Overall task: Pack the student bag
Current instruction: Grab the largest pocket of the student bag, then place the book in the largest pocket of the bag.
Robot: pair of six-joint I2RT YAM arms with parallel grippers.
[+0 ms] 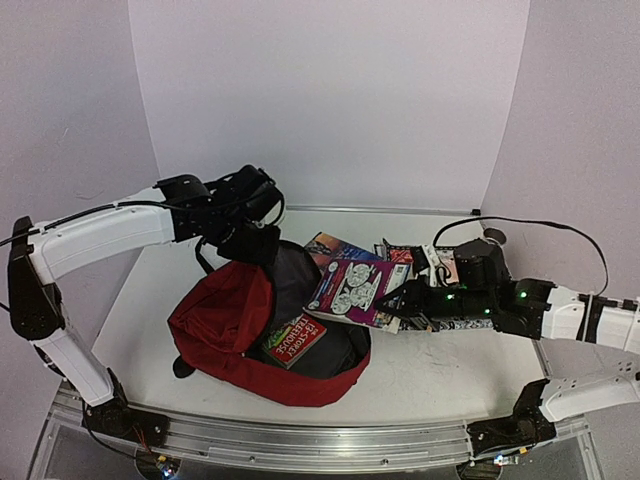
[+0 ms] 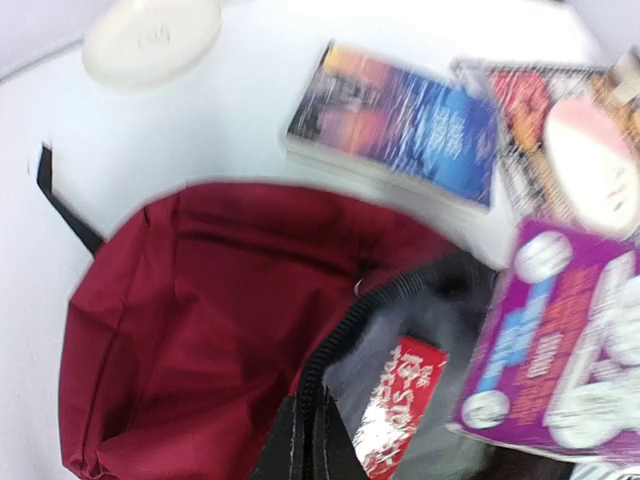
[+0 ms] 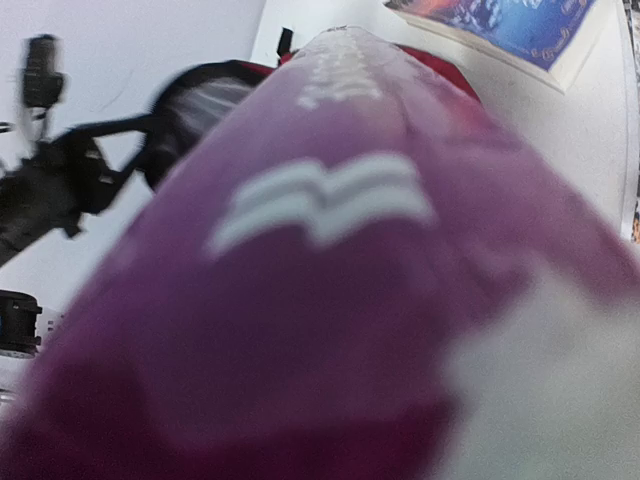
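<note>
Dark red fabric, the bag (image 1: pixel 225 320) lies open on the table (image 1: pixel 440 370), left of centre. The purple book (image 1: pixel 350 290) hangs tilted over its mouth, clamped at one edge by the right gripper (image 1: pixel 397 298). It may snag the zip rim or jam against the red book (image 1: pixel 295 340) inside. The left gripper (image 1: pixel 255 243) sits at the bag's far rim; whether it pinches the fabric I cannot tell. If not, the mouth could sag shut.

purple book (image 1: pixel 350 290): tilted, white cartoon figures on its cover
red book (image 1: pixel 295 338): inside the open student bag (image 1: pixel 225 310), title facing up
blue-orange book (image 2: pixel 395 125): flat on the white bench (image 1: pixel 450 375)
white disc (image 2: pixel 152 38): on the bench, well apart
</note>
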